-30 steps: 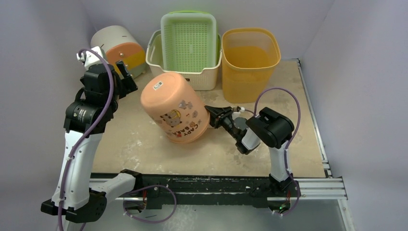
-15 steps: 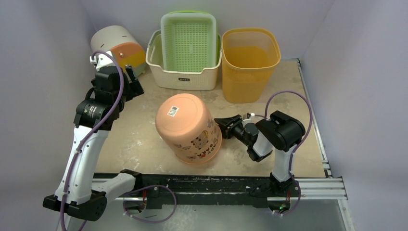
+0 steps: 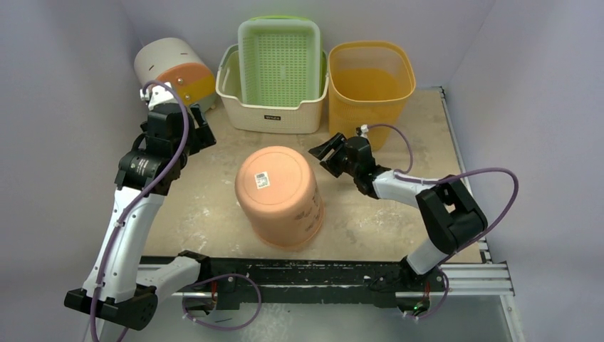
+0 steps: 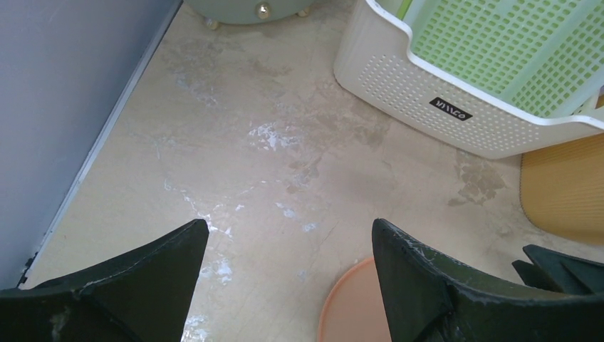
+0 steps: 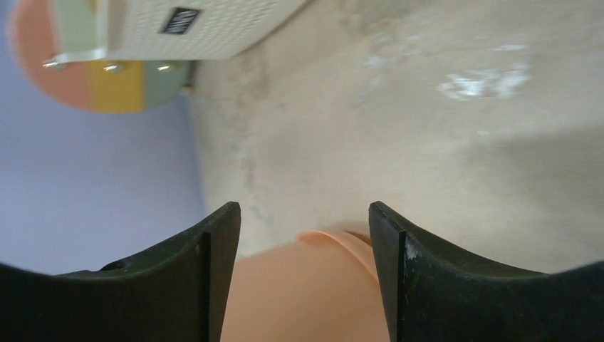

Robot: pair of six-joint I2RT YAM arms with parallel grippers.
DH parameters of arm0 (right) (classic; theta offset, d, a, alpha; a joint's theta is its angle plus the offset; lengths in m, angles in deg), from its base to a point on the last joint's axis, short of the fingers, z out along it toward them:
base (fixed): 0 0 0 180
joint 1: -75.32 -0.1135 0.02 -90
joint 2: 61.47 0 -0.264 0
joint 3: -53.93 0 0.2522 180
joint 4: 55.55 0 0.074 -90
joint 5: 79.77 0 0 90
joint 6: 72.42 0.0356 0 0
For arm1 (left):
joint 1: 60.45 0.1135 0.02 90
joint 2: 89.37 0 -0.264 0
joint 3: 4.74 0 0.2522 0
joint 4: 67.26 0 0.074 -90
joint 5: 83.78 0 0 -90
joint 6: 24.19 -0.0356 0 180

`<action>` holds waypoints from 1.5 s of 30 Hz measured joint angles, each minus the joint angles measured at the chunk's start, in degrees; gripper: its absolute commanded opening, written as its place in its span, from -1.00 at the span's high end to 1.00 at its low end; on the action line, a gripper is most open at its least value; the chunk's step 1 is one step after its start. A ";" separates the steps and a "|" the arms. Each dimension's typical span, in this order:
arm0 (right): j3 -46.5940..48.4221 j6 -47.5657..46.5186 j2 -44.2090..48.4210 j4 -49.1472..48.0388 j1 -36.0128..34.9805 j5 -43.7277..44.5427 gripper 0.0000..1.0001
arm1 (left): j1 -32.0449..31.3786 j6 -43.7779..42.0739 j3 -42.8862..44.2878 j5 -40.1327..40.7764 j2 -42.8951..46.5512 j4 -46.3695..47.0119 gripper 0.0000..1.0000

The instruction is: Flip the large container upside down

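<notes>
The large container (image 3: 278, 194) is a peach plastic bucket with cartoon prints. It stands mouth down in the middle of the table, its flat base with a white sticker facing up. My right gripper (image 3: 323, 154) hovers just right of and behind it, open and holding nothing. In the right wrist view the peach container (image 5: 306, 292) fills the space below the open gripper (image 5: 304, 208). My left gripper (image 3: 191, 127) is open and raised to the back left, apart from the container. Only part of the container shows in the left wrist view, under the open gripper (image 4: 288, 224).
A white perforated basket (image 3: 246, 100) holding a green tray (image 3: 278, 53) stands at the back centre. A yellow bin (image 3: 370, 82) is to its right. A round white, orange and yellow drum (image 3: 174, 71) lies at the back left. Walls close in on both sides.
The container went from tilted on its side to standing mouth down. My right gripper opened, let it go and swung toward the back. The left arm moved slightly down.
</notes>
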 measured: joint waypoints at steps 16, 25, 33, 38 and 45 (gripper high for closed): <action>35.50 -27.47 1.03 44.06 0.17 16.13 -0.99 | 0.00 4.70 -19.71 -5.42 9.79 -2.95 -0.57; 45.55 -36.57 8.11 53.59 -0.74 18.10 -1.00 | -0.46 11.06 -32.92 -14.80 10.82 5.77 -0.46; 58.66 -43.15 7.96 60.30 -0.79 18.21 -1.00 | -6.69 13.90 -34.32 -22.38 8.46 15.34 -0.43; 64.37 -45.59 7.45 61.53 -0.76 18.43 -1.00 | -10.45 12.96 -34.45 -24.44 7.91 15.61 -0.43; 65.53 -46.75 6.01 63.93 -0.66 18.47 -1.00 | -10.84 11.17 -38.36 -26.56 13.99 9.25 -0.43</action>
